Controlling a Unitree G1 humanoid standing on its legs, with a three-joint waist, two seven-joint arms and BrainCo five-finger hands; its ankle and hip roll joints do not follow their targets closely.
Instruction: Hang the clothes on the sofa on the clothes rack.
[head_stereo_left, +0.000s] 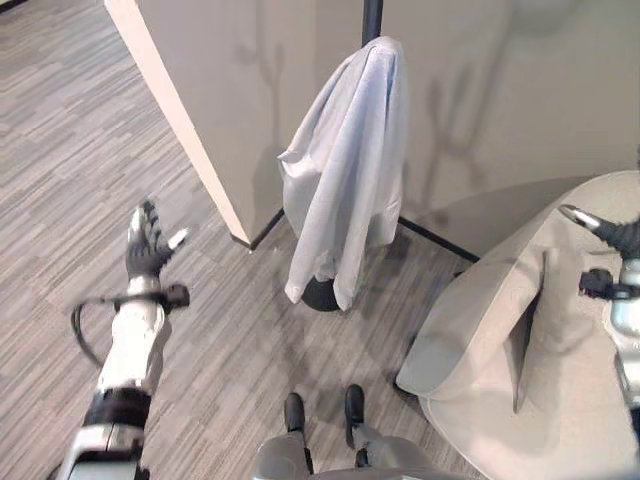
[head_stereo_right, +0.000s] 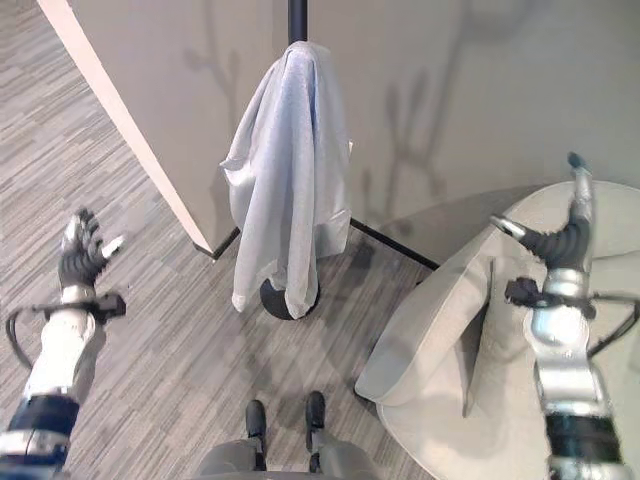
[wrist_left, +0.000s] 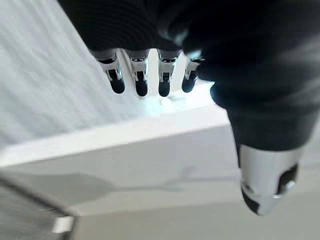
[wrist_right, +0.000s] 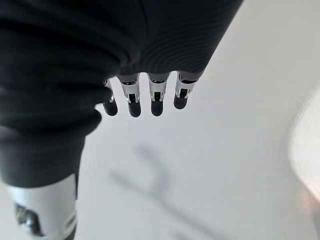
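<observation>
Pale blue cloth, my shirt (head_stereo_left: 345, 170), hangs on the clothes rack (head_stereo_left: 372, 20), hung below the top of the dark pole with its long axis running straight down toward the round base. It falls in soft folds, one side bunched at mid-height, the hem just above the base. My left hand (head_stereo_left: 146, 247) is raised over the grey floor (head_stereo_left: 80, 150), well apart from the shirt, fingers (wrist_left: 140, 77) straight and holding nothing. My right hand (head_stereo_right: 565, 235) is up over the beige sofa (head_stereo_right: 470, 330), fingers (wrist_right: 156, 97) extended, empty too.
</observation>
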